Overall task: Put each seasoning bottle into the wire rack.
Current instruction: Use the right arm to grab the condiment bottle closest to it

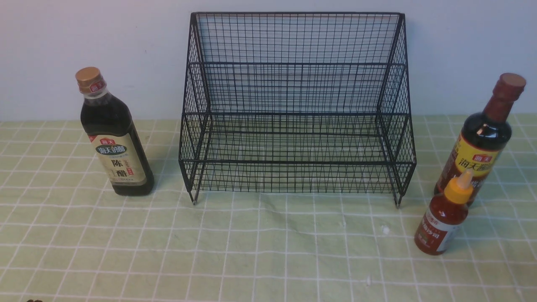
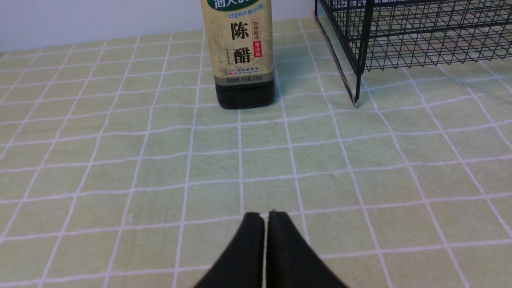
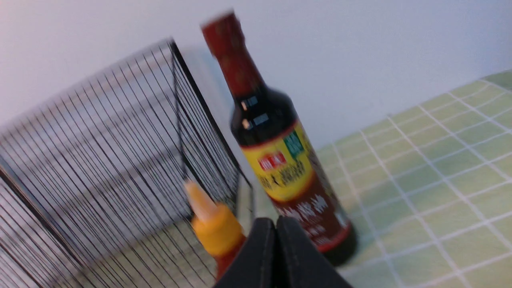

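Note:
The black wire rack [image 1: 295,111] stands empty at the back centre of the green checked cloth. A dark bottle with a gold cap and beige label [image 1: 112,138] stands upright left of it. On the right stands a dark bottle with a maroon cap [image 1: 482,138], and a small red sauce bottle with a yellow nozzle cap [image 1: 444,218] stands just in front of it. Neither arm shows in the front view. My left gripper [image 2: 265,216] is shut and empty, well short of the beige-label bottle [image 2: 242,52]. My right gripper [image 3: 275,221] is shut and empty near the red sauce bottle [image 3: 216,228] and the maroon-cap bottle [image 3: 280,160].
A pale wall runs close behind the rack. The rack's corner and leg [image 2: 356,80] stand beside the beige-label bottle. The checked cloth [image 1: 268,251] covers the table in front of the rack.

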Motion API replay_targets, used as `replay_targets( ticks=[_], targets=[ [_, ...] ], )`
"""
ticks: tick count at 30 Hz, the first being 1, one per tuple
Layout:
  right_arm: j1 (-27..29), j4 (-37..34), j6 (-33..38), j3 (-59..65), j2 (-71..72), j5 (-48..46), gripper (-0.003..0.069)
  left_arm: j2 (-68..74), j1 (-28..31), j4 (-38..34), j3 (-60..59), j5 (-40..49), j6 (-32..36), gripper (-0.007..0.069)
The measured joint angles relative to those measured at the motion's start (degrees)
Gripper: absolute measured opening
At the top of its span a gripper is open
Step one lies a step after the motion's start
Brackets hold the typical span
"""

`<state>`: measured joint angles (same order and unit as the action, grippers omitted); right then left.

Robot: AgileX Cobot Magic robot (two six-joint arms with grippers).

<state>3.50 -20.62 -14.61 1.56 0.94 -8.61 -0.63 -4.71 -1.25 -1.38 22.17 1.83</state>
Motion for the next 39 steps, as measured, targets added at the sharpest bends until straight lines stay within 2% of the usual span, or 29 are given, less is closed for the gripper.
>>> replay_targets(
  ticks=[3,5,13,17,21,23,25,28,33,39],
  targets=[
    [0.1,-9.1,-1.2,0.0,0.0,4.9,-0.0015,0.0,0.0,0.0,0.0,0.0,0.0,-0.0006],
    [0.3,-12.1,-1.0,0.0,0.0,7.7,-0.0015,0.0,0.0,0.0,0.0,0.0,0.0,-0.0006],
    [0.6,-15.2,1.5,-0.3,0.0,12.4,-0.0015,0.0,0.0,0.0,0.0,0.0,0.0,-0.0006],
    [0.6,-7.8,6.8,-8.2,-1.6,0.8,-0.0015,0.0,0.0,0.0,0.0,0.0,0.0,-0.0006],
    [0.6,-1.2,11.2,-21.5,-11.7,-14.2,-0.0015,0.0,0.0,0.0,0.0,0.0,0.0,-0.0006],
    [0.6,-0.5,12.3,-25.5,-16.2,-19.1,-0.0015,0.0,0.0,0.0,0.0,0.0,0.0,-0.0006],
    [0.6,0.0,15.9,-33.4,-26.8,-30.0,-0.0015,0.0,0.0,0.0,0.0,0.0,0.0,-0.0006],
    [0.6,-0.5,22.0,-40.9,-38.9,-39.7,-0.0015,0.0,0.0,0.0,0.0,0.0,0.0,-0.0006],
    [0.6,-4.2,29.5,-48.7,-54.8,-46.0,-0.0011,0.0,0.0,0.0,0.0,0.0,0.0,-0.0006],
    [-2.5,-4.4,33.4,-51.9,-64.7,-44.8,-0.0001,0.0,0.0,0.0,0.0,0.0,0.0,-0.0006]
  ],
)
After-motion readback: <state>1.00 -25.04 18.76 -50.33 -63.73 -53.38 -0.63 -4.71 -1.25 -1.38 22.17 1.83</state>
